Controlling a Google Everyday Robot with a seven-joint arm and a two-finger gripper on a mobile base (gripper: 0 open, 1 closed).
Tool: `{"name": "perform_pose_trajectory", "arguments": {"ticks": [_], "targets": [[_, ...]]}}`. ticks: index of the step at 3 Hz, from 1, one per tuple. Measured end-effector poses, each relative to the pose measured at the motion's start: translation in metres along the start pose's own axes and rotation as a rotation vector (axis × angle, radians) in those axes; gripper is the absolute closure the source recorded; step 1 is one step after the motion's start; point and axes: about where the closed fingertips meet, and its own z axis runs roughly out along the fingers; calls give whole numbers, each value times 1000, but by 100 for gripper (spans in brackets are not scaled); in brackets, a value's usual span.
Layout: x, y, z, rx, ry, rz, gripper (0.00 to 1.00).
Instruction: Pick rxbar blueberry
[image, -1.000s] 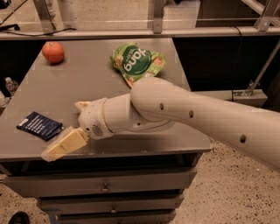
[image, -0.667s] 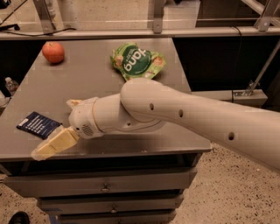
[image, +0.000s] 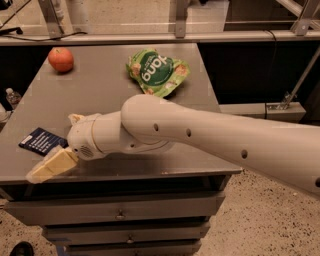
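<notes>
The rxbar blueberry (image: 40, 141), a small flat dark navy wrapper with white print, lies near the front left edge of the grey table (image: 100, 95). My gripper (image: 51, 146) sits at the bar's right end, low over the table. It is open. One cream finger (image: 50, 166) reaches past the table's front edge just in front of the bar. The other fingertip (image: 75, 118) shows behind the bar. The white wrist covers the bar's right end.
A green snack bag (image: 156, 71) lies at the back middle of the table. A red apple (image: 61, 59) sits at the back left. Drawers (image: 120, 215) are below the front edge. A water bottle (image: 12, 96) stands left of the table.
The gripper has moved left and slightly forward, closer around the bar. Its front finger is now further left along the table's front edge. The bar, bag and apple have not moved.
</notes>
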Motion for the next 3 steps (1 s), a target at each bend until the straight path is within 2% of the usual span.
{"name": "perform_pose_trajectory", "arguments": {"ticks": [1,2,3], "targets": [[1,-4,10,26,-5,-8,0],[2,-6,18,44,-25,-9,18],[3,-8,21,56,-40,-8,41]]}}
